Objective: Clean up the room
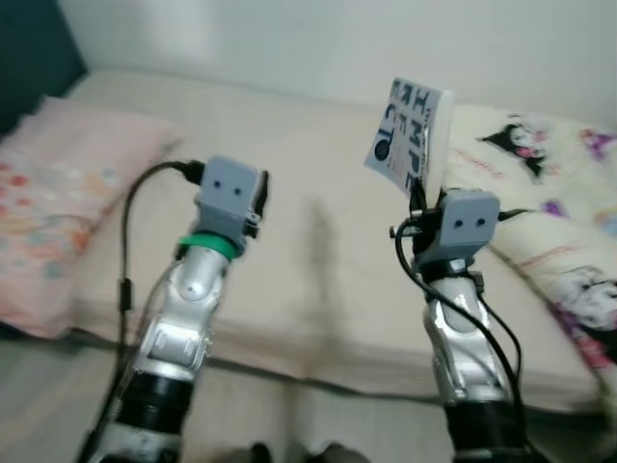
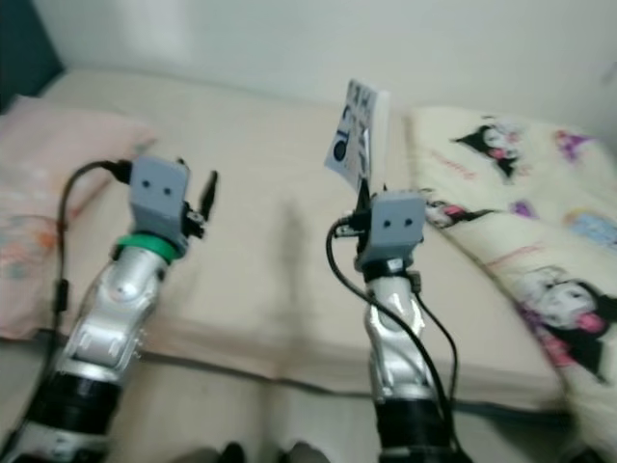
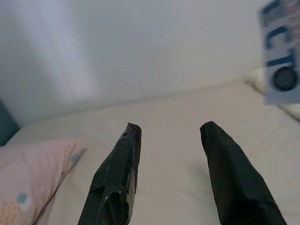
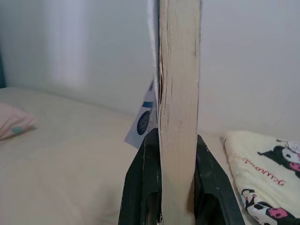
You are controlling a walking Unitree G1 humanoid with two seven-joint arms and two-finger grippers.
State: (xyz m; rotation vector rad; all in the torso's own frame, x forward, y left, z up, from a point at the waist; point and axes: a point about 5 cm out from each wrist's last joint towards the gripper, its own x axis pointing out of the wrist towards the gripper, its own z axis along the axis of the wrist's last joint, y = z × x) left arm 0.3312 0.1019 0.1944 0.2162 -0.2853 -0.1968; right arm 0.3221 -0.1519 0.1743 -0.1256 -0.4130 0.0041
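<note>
Right gripper (image 1: 424,198) around book (image 1: 413,135)

Bedroom: bed (image 1: 318,289), pink pillow (image 1: 58,193)

A bed (image 1: 318,289) stands in front of the robot, against the wall (image 1: 337,39). A pillow (image 1: 58,212) lies on the bed at the left. A blanket (image 1: 549,212) lies on the bed at the right. Both arms reach over the near edge of the bed. The right tool (image 4: 171,178) holds a book (image 1: 413,135) upright above the bed, between the pillow and the blanket, nearer the blanket. The left tool (image 3: 171,183) hangs over the bed, just right of the pillow.
</note>
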